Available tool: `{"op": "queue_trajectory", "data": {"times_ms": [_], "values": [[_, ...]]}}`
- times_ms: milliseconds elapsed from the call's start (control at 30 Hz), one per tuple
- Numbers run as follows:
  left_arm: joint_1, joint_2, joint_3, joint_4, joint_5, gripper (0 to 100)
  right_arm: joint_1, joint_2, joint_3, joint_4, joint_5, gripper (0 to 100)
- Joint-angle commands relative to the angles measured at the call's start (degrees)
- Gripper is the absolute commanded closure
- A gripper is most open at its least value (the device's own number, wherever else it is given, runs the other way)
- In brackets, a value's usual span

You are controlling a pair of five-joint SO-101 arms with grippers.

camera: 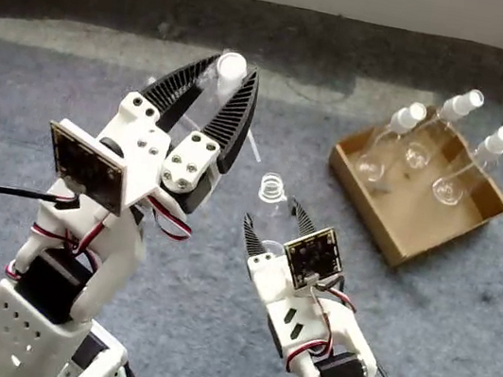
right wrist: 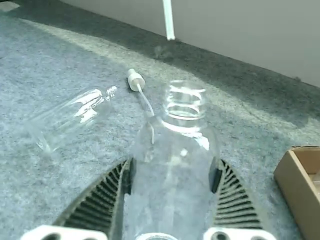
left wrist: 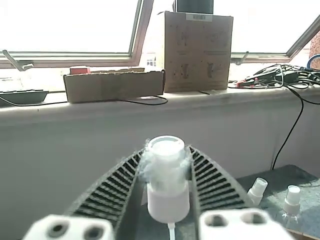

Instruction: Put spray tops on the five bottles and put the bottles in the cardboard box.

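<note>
Left arm: raised above the grey carpet (camera: 462,308), at the left of the table. The left claw (camera: 230,72) is clamped on a white spray top (camera: 232,66), one finger pressing each side of it. In the left wrist view the spray top (left wrist: 167,182) sits upright between the ribbed black fingers (left wrist: 115,192), nozzle end up. A thin tube leaves its underside.

Centre: the right claw (camera: 272,215) sits lower and nearer than the left one. It is closed around a clear bottle (camera: 272,197) with an open threaded neck and no top fitted. In the right wrist view the bottle (right wrist: 172,150) stands between both fingers (right wrist: 100,205), which touch its walls. The neck points toward the far side.

On the carpet beyond the held bottle:
- a second clear bottle (right wrist: 70,120), lying on its side, uncapped.
- a loose spray top (right wrist: 135,80) with its dip tube attached, just beside that bottle's neck.
- a thin white tube (right wrist: 168,20), hanging in the air farther back.

Right: the cardboard box (camera: 405,244) rests on the carpet, far right and well apart from both claws. Three capped bottles stand in it side by side: left bottle (camera: 370,164), middle bottle (camera: 417,156) and right bottle (camera: 448,188). Their white tops reach above the rim.

Background, left wrist view: a window sill (left wrist: 150,107) carries cartons and cables.
</note>
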Motion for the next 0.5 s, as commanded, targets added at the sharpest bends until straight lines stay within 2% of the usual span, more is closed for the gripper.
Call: {"op": "queue_trajectory", "data": {"times_ms": [0,233,467], "values": [[1.2,-0.2,1.5,-3.3,-0.4,99,-0.7,-1.3,5.5,0.2,-0.1,88.2],[1.1,2.8,-5.2,-2.8,-0.2,99,-0.7,-1.3,5.5,0.2,-0.1,88.2],[1.1,14.4,-19.3,12.0,10.0,99,-0.5,-1.3,5.5,0.2,-0.1,88.2]]}}
